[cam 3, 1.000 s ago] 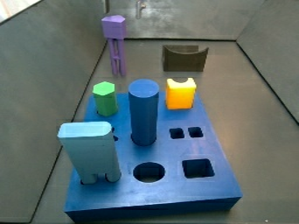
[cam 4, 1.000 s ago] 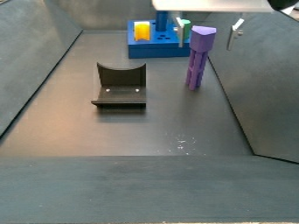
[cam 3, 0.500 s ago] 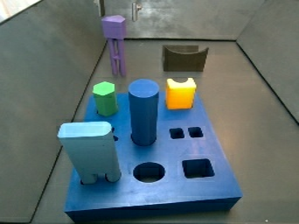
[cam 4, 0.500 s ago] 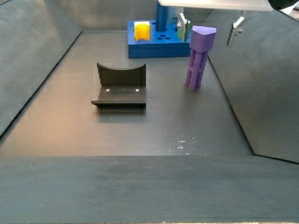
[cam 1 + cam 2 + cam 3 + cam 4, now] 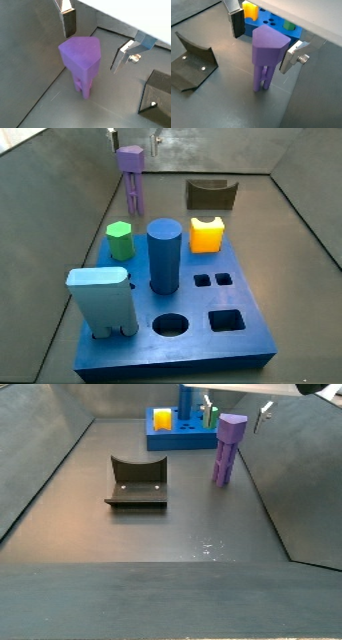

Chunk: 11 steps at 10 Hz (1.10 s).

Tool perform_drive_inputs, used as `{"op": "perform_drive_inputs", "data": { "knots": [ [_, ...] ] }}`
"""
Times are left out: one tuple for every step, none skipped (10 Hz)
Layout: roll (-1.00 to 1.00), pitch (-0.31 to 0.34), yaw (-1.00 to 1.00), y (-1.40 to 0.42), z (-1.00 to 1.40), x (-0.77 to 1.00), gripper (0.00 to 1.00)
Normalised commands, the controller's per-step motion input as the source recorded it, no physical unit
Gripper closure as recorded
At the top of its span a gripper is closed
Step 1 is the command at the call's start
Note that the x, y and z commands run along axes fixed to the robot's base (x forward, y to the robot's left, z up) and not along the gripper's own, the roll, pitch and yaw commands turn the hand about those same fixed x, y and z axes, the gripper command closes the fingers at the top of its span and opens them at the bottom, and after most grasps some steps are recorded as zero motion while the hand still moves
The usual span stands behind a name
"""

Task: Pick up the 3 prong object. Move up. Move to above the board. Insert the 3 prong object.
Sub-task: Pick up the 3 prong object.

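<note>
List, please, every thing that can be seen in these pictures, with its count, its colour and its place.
3 prong object: one, purple, upright on the floor beyond the board.
board: one, royal blue, on the floor.
tall cylinder: one, dark blue, standing in the board.
block with short legs: one, light blue, on the board.
hexagonal peg: one, green, in the board.
orange piece: one, in the board.
U-shaped block: one, dark olive, on the floor.
gripper: one, silver fingers, open, either side of the purple head.
</note>
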Motion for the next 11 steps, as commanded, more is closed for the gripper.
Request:
{"op": "perform_drive_inputs", "data": {
  "knots": [
    [-0.05,-0.161,0.0,-0.26,-0.18,0.0,0.0],
    [-0.01,-0.151,0.0,-0.29,-0.28,0.0,0.0],
    [0.0,-0.154,0.0,-0.28,-0.49,-0.08,0.0],
    [0.03,0.0,0.0,0.0,-0.01,-0.01,0.0],
    [0.0,0.006,0.0,0.0,0.0,0.0,0.0],
    [0.0,0.0,0.0,0.0,0.0,0.0,0.0],
    [0.0,0.0,0.0,0.0,0.0,0.0,1.0],
    [0.0,0.0,0.0,0.0,0.0,0.0,1.0],
    [0.0,0.0,0.0,0.0,0.0,0.0,1.0],
    [0.0,0.0,0.0,0.0,0.0,0.0,1.0],
    [0.0,0.0,0.0,0.0,0.0,0.0,1.0]
  ]
}}
